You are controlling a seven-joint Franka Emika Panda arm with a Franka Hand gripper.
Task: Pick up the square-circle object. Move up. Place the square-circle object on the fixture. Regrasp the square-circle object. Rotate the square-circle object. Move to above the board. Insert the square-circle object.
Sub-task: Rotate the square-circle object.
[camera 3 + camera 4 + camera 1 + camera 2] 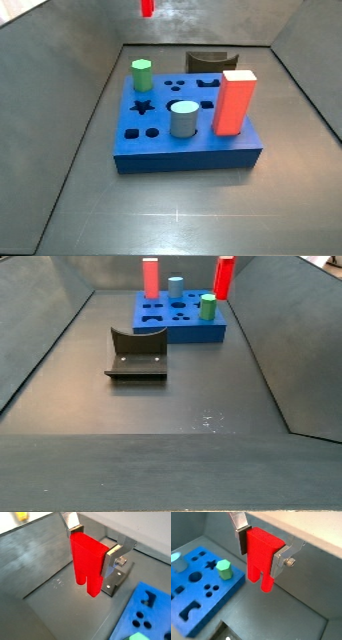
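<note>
High above the tray floor, the hand [93,548] is clamped on the square-circle object [87,564], so I judge the move-up step in hand; next, line it up with the blue board's holes.

No text, label, brand, number or sign can be read on anything in these views.

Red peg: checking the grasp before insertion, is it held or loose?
Held: gripper fingers clamp the red peg, hanging above the floor.
</note>
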